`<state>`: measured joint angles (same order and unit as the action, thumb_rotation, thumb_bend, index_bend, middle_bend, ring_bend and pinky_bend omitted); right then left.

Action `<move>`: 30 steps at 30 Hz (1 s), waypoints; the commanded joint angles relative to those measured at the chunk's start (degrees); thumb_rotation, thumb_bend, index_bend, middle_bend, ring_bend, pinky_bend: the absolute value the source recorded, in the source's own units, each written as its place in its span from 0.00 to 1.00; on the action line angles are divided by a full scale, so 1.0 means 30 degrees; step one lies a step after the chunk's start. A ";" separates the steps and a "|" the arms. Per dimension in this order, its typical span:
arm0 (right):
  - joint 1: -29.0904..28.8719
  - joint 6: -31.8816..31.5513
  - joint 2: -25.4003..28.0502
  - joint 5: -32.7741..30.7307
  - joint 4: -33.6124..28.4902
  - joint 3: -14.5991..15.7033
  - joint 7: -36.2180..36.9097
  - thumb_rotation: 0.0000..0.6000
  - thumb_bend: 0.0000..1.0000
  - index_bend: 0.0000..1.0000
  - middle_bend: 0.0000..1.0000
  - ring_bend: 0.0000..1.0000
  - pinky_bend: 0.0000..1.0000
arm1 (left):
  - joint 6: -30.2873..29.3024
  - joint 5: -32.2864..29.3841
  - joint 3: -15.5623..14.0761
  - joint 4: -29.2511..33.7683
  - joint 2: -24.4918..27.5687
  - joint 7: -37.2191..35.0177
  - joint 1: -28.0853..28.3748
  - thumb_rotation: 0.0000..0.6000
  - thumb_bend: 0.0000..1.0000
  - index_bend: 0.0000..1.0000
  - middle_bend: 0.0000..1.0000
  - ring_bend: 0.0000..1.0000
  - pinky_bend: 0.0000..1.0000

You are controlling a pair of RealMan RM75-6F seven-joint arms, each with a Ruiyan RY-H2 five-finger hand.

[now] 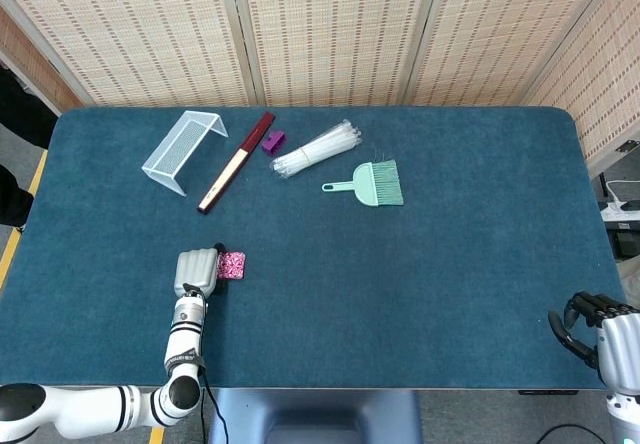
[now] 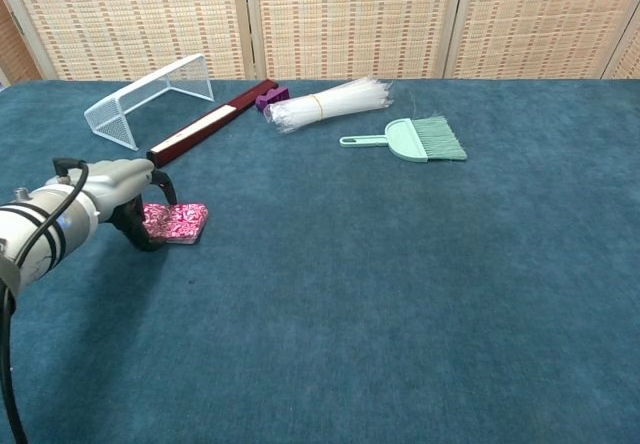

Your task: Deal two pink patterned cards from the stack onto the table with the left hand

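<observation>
Head view: the small stack of pink patterned cards (image 1: 232, 265) lies on the blue cloth-covered table (image 1: 420, 264) at its near left, with the left hand (image 1: 197, 270) at its left edge; no separate dealt card is visible, so both deals appear outstanding. The right hand (image 1: 590, 326) sits off the near right corner, its fingers curled in on nothing. Chest view: the left hand (image 2: 128, 196) has its dark fingers (image 2: 150, 226) curled down against the stack's (image 2: 177, 221) left end, though whether they pinch a card cannot be told.

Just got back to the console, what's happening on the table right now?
The left hand is down on the pink patterned card stack near the table's left front. No card lies apart from the stack. Whether it is gripping a card cannot be told. The right hand hangs off the table's right front corner, fingers curled, holding nothing. The wire rack, green brush and other items sit untouched at the back.
</observation>
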<state>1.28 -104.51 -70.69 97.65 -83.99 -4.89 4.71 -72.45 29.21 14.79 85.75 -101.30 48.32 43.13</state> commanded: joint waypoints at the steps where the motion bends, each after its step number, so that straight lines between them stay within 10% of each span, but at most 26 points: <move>1: 0.0000 0.0000 0.0000 -0.0004 -0.0005 -0.0003 -0.0007 1.00 0.23 0.75 0.70 0.73 0.91 | -0.0042 0.0108 -0.0022 -0.0008 -0.0038 -0.0103 -0.0057 1.00 0.32 0.34 1.00 1.00 1.00; 15: 0.0001 0.0011 0.0020 -0.0048 -0.0038 -0.0026 0.0009 1.00 0.23 0.75 0.70 0.73 0.91 | -0.0034 0.2104 -0.0514 0.0711 0.0775 -0.2106 -0.1049 1.00 0.34 0.52 1.00 1.00 1.00; 30: -0.0010 0.0078 -0.0068 -0.0073 -0.0057 -0.0029 -0.0220 1.00 0.23 0.76 0.70 0.73 0.91 | 0.1569 0.6511 -0.3395 0.0445 0.4912 -0.6470 -0.3778 1.00 0.34 0.52 1.00 1.00 1.00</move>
<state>1.25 -104.28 -70.90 97.43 -84.15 -4.98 4.06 -68.75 47.78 5.59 88.39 -87.34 30.19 32.73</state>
